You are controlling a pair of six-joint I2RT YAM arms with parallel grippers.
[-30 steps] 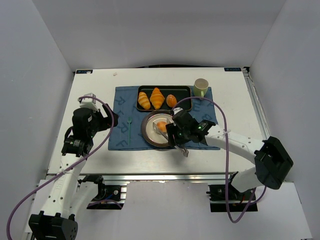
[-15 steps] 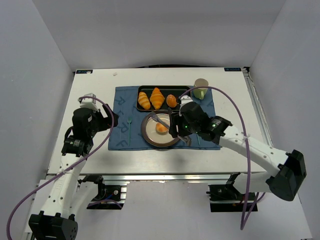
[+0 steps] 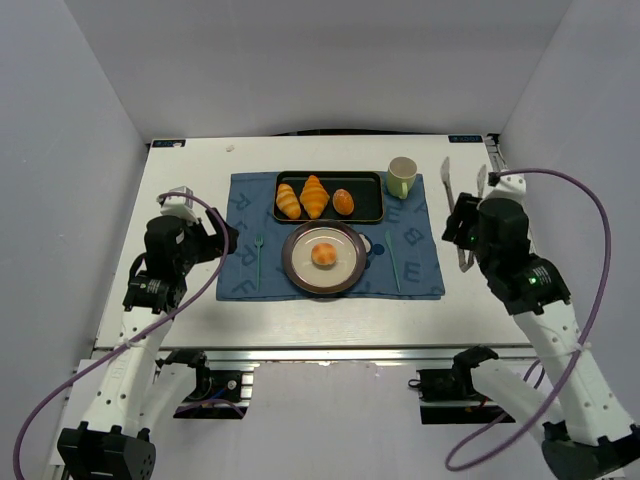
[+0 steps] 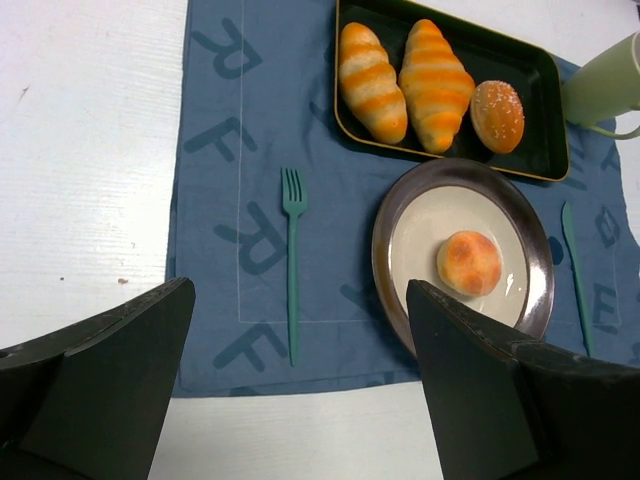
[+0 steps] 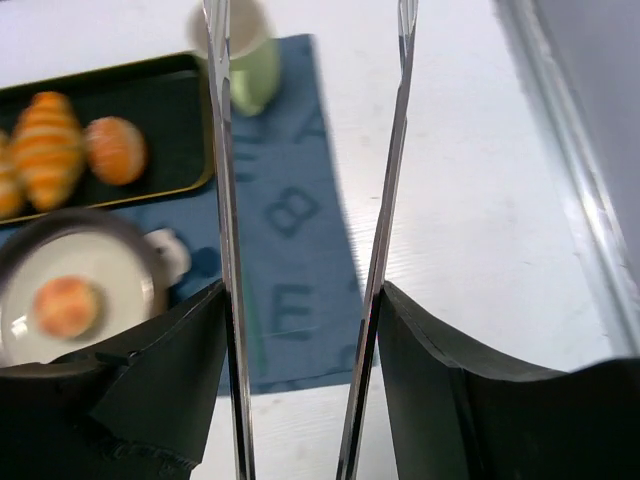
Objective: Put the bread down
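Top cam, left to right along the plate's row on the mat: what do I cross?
fork → plate, with the bread at its middle → knife → tongs, off the mat's right edge

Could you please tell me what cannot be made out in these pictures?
- tongs: tips cut off by the top edge, right wrist view.
- cup: cut off by the right edge, left wrist view.
- plate: blurred, partly behind the right gripper, right wrist view.

a white table (image 3: 190,170) carries a blue placemat (image 3: 240,205).
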